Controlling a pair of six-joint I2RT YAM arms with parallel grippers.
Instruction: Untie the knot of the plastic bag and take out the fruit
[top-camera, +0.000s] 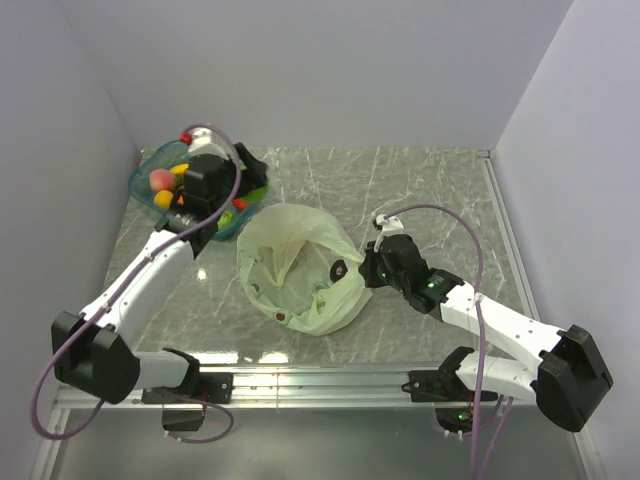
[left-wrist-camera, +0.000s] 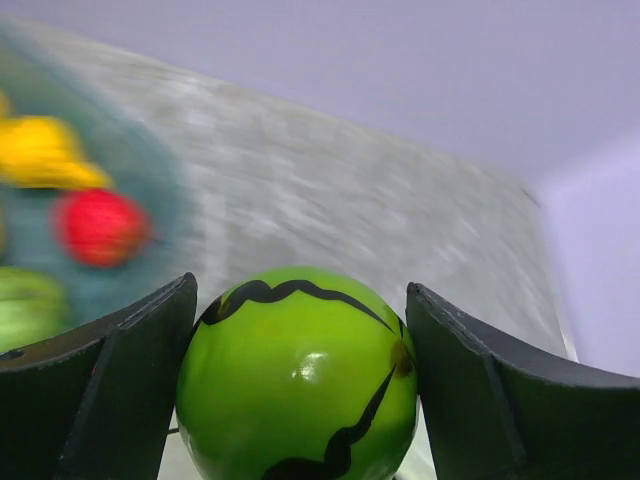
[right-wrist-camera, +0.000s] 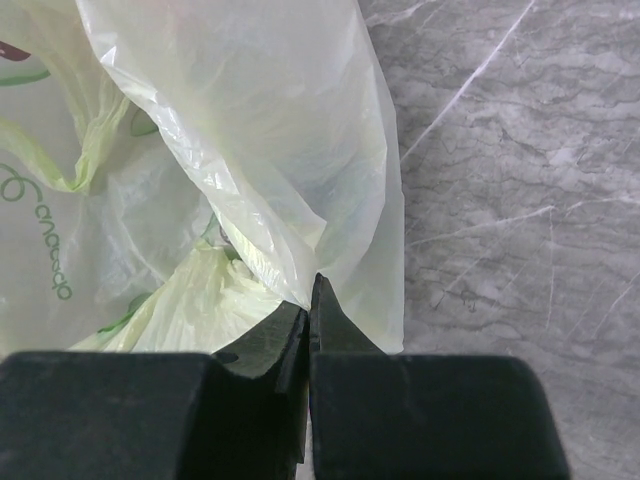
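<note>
Plastic bag (top-camera: 300, 235) on grey marbled table (top-camera: 430, 190), pinched by right gripper (right-wrist-camera: 310, 292); left wrist alone shows left gripper (left-wrist-camera: 300, 292) clasping striped green fruit (left-wrist-camera: 300, 395).

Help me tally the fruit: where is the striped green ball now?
In the left wrist view, the striped green ball sits clamped in the left hand, by the teal tray at the far-left corner of the table.

The thin, crinkly, translucent pale green plastic bag (top-camera: 300, 235) lies slumped mid-table, untied, its mouth gaping upward. A round green fruit (left-wrist-camera: 300, 385) with wavy black stripes is out of it, near the far-left corner
</note>
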